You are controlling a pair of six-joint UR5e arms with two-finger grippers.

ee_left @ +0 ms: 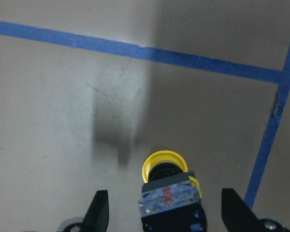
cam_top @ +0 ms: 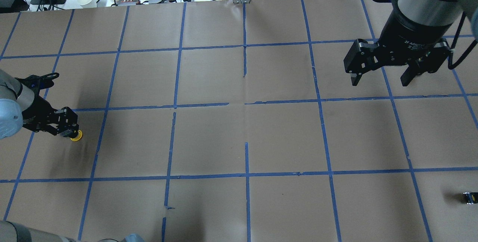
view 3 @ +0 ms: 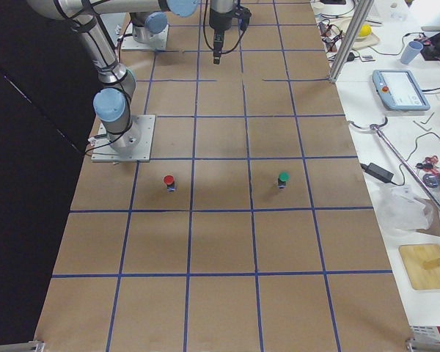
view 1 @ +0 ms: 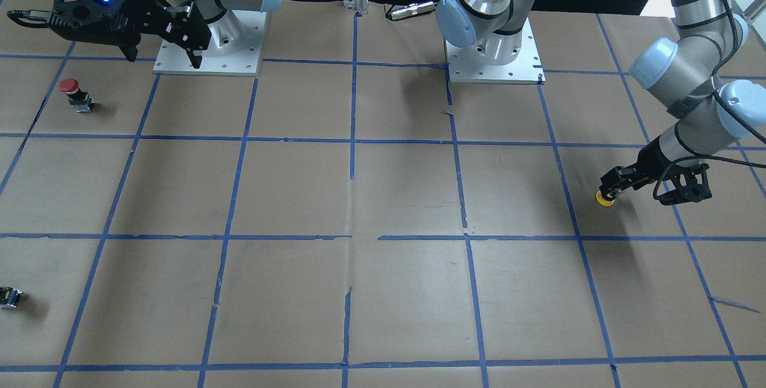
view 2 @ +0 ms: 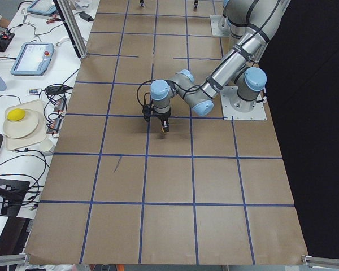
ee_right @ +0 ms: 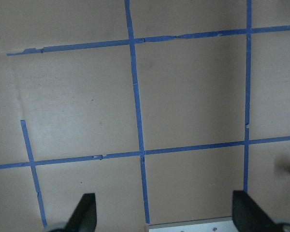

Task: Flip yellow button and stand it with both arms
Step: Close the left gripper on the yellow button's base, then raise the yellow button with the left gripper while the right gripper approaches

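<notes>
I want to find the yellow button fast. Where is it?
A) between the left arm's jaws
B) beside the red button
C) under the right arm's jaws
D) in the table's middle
A: the yellow button sits between the open jaws of the left gripper, neither touching it.

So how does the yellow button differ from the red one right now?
The yellow button has a yellow cap, the red button a red one. The yellow button shows its base to the left wrist camera, cap on the far side; the red button stands cap up. The yellow button sits between the open jaws of the left gripper, touching neither; the red button stands alone on the table. Both are small mushroom-cap push buttons.
</notes>
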